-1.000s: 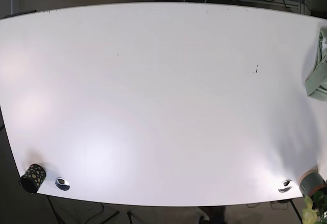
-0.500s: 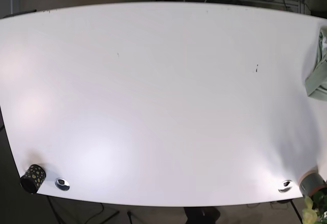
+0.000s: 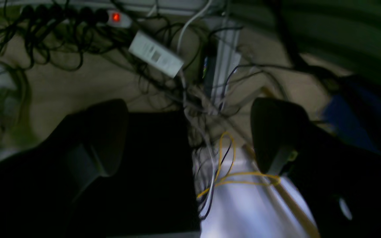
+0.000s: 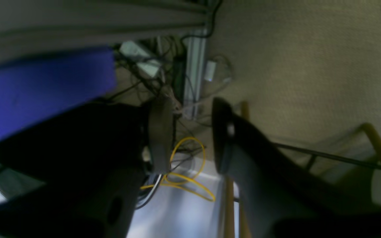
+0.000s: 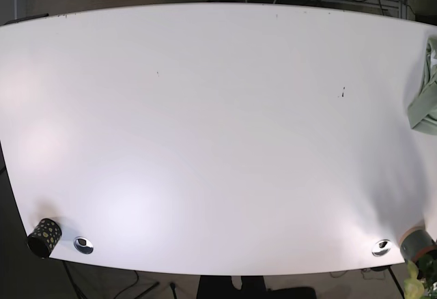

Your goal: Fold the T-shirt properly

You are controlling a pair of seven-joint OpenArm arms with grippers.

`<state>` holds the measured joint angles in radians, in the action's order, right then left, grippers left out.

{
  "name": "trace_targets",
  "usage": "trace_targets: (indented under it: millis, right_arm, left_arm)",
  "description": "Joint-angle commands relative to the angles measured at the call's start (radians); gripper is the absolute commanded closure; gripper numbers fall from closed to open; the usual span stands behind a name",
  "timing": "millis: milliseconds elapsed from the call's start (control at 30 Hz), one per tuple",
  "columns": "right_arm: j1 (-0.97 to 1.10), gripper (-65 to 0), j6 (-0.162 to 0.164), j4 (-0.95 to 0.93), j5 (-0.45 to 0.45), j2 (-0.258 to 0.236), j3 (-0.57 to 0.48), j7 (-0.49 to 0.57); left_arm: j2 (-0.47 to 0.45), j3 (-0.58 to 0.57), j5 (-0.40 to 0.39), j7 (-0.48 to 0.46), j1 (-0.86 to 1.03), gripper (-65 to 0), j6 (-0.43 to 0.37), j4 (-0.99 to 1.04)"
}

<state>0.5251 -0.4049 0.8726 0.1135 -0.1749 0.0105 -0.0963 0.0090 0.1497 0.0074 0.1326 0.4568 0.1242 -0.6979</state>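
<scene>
My right gripper (image 4: 190, 132) hangs empty with a narrow gap, aimed at floor cables (image 4: 184, 172), parked off the desk (image 5: 205, 142). My left gripper (image 3: 187, 138) gapes wide, likewise empty. The T-shirt (image 5: 425, 101) lies crumpled at the desk's edge, well apart from both.

the table (image 5: 218, 142) is plain white. the t-shirt (image 5: 425, 101) at its right edge is pale green. a black cup (image 5: 44, 237) with yellowish dots stands at the near left corner.

A lab: bare white table (image 5: 205, 142), tangled cables (image 3: 61, 49) and power strip (image 3: 78, 15) on carpet.
</scene>
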Motion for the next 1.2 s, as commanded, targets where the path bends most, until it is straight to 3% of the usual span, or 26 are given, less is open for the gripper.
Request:
trace_targets:
  millis: [0, 200, 400, 733, 1167]
  right_arm:
    - [-0.012, -18.7, 0.007, -0.037, 0.005, -0.008, 0.001, 0.007]
    - [-0.105, -18.7, 0.008, -0.16, 0.005, -0.008, 0.001, 0.005]
    - [-0.187, -18.7, 0.008, -0.264, 0.005, -0.008, 0.001, 0.007]
    - [-0.297, -19.0, 0.008, -0.405, 0.005, -0.007, 0.001, 0.007]
    - [-0.288, -19.0, 0.007, -0.413, 0.005, -0.007, 0.001, 0.008]
  left_arm:
    - [-0.007, 0.001, -0.001, -0.026, -0.031, -53.6, -0.03, 0.099]
    - [-0.025, -0.038, -0.001, -0.121, -0.135, -53.6, -0.102, 0.315]
    - [-0.027, -0.08, -0.002, -0.132, -0.211, -54.0, -0.125, 0.424]
    - [-0.025, -0.08, -0.001, -0.132, -0.303, -54.0, -0.126, 0.513]
    - [-0.024, -0.077, -0.008, -0.132, -0.298, -54.0, -0.125, 0.511]
